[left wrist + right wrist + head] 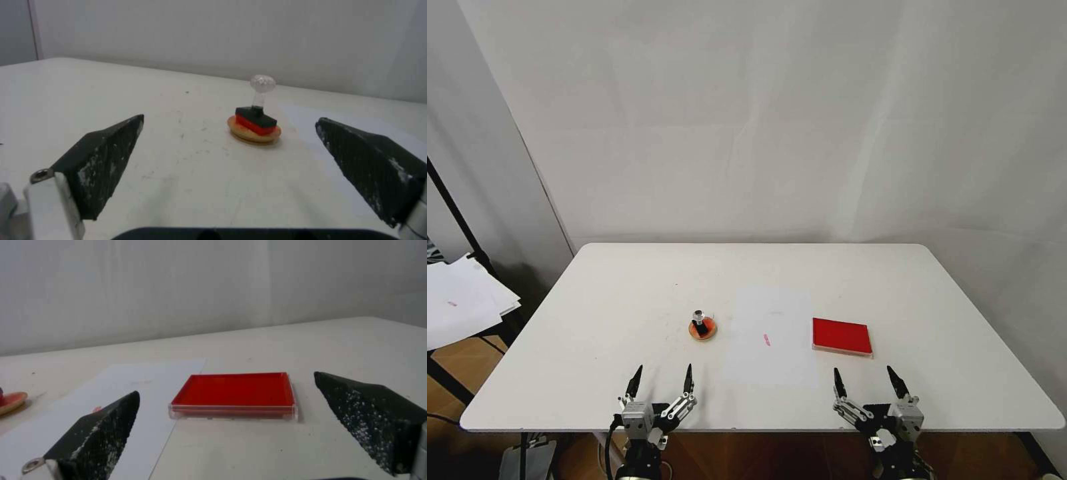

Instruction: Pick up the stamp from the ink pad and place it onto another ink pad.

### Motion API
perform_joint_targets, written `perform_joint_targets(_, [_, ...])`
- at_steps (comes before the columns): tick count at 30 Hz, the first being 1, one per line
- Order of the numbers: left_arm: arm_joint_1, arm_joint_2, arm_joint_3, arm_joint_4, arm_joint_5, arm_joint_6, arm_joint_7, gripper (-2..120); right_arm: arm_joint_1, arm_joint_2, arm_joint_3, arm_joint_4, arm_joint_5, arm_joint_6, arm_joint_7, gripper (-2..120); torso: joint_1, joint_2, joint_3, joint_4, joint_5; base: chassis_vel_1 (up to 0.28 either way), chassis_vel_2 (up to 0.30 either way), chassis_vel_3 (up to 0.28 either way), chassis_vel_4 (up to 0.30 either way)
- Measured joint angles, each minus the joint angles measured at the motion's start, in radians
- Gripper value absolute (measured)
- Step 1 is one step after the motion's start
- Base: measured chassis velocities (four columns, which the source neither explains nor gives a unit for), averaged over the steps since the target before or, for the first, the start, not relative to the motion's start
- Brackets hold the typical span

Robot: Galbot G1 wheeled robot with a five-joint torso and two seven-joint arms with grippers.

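Note:
The stamp, black-bodied with a clear round knob, stands upright on the small round orange ink pad left of the table's middle. The flat red rectangular ink pad lies to the right with nothing on it. My left gripper is open near the front edge, a short way in front of the stamp and apart from it. My right gripper is open too, just in front of the red pad and not touching it.
A white sheet of paper with a small red mark lies between the two pads. The round pad's edge shows beyond the paper. A stack of papers sits on a stand left of the white table.

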Motion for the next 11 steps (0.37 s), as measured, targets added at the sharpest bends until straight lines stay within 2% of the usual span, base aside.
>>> perform_joint_targets(11, [0.0, 0.0, 0.0, 0.0, 0.0, 0.0, 0.0, 102, 0.0, 0.0, 0.0, 0.0, 0.0, 0.0, 0.0, 100, 0.0, 0.0, 0.0, 0.0, 0.0, 0.0, 0.0, 0.0, 0.0])
